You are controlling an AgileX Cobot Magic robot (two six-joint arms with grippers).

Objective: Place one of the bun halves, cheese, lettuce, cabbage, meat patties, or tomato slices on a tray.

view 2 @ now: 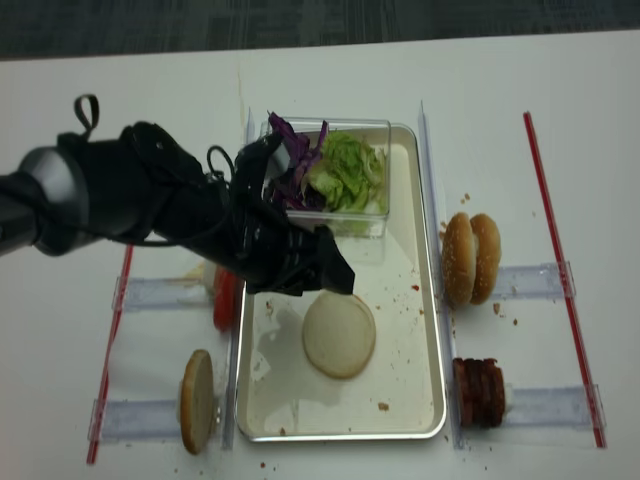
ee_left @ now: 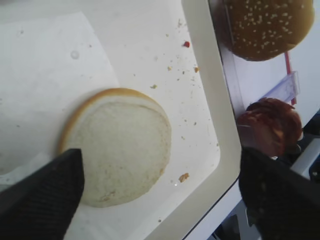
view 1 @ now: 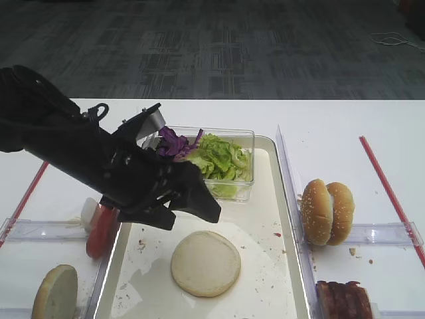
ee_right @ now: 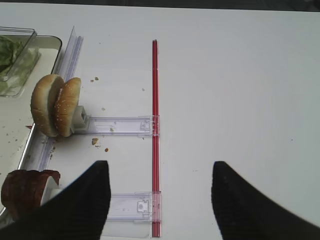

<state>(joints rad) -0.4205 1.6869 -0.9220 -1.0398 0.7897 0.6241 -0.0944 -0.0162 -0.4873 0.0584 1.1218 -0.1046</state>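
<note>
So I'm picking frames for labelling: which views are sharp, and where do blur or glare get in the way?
First high view: bun half sharp, the black left arm a dark mass without detail. Left wrist view: bun half clear, the jaws' tips soft and close, sesame bun slightly blurred. Right wrist view: evenly lit, red strip crisp. Second high view: wet sheen on the tray.

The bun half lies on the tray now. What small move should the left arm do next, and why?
Probably lift the left gripper straight up and away. Its jaws are open and empty, and the bun half lies flat on the tray, apart from both fingertips, so the placing looks done.
</note>
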